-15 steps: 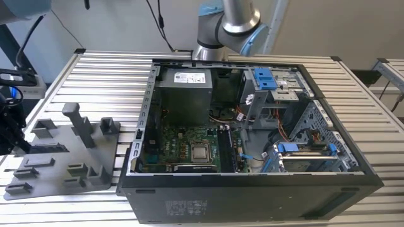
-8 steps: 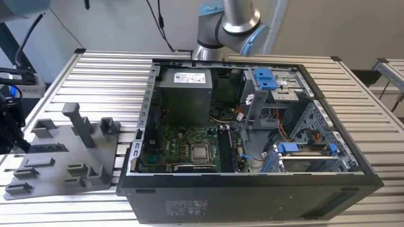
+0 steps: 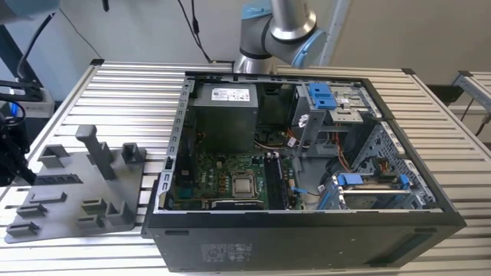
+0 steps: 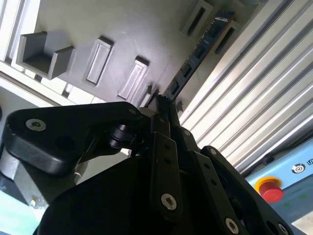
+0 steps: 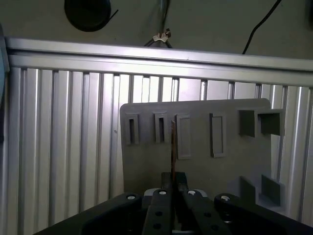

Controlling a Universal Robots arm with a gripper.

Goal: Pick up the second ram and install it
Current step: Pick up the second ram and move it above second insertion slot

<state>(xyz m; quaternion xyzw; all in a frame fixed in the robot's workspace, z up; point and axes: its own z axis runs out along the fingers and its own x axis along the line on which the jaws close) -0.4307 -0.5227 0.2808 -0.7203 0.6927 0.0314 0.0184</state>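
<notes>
Black gripper point(image 4: 161, 100) pinches your thin dark-blue second ram point(image 4: 194, 56) over the grey plastic tray point(image 4: 122, 29); pick-up seems underway, so hold it straight.

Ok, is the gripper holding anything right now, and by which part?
The gripper is shut on the second ram, pinched at one end; the rest juts out over the grey tray.

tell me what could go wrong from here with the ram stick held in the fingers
1. The fingers hold the second ram near one end, with most of it sticking out over the grey tray. It might tilt or slip in that grasp.
2. In the exterior view the memory slots sit deep in the open case, close to loose cables and a drive cage. The stick could snag or meet a slot askew.
</notes>
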